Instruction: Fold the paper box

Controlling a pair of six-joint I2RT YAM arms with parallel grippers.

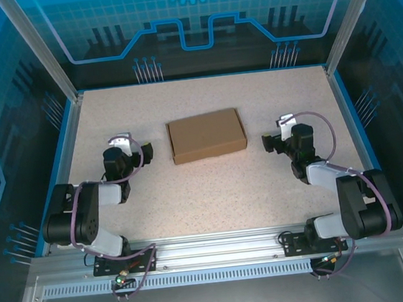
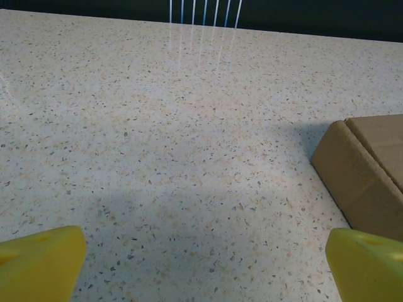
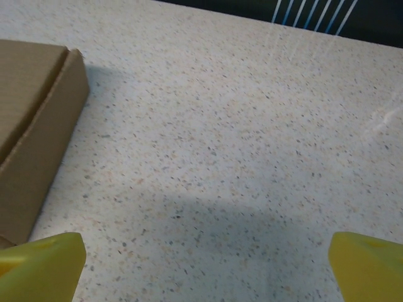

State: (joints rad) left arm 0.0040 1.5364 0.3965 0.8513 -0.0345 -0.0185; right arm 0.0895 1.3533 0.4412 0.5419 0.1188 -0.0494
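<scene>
The paper box [image 1: 207, 135] is a shallow brown cardboard mailer, closed with its lid down, lying flat at the table's middle. Its left side wall shows at the right edge of the left wrist view [image 2: 368, 176], and its right side wall at the left edge of the right wrist view [image 3: 34, 126]. My left gripper [image 1: 146, 153] hangs above the table, left of the box and apart from it, open with bare table between its yellow fingertips [image 2: 41, 261]. My right gripper [image 1: 267, 142] sits right of the box, also open and empty, its yellow fingertips [image 3: 368, 264] wide apart.
The speckled table [image 1: 213, 193] is bordered by a blue rim and aluminium posts [image 1: 39, 49], with dark panels behind. Both arm bases stand on the rail at the near edge [image 1: 219, 250]. Bare surface lies in front of and behind the box.
</scene>
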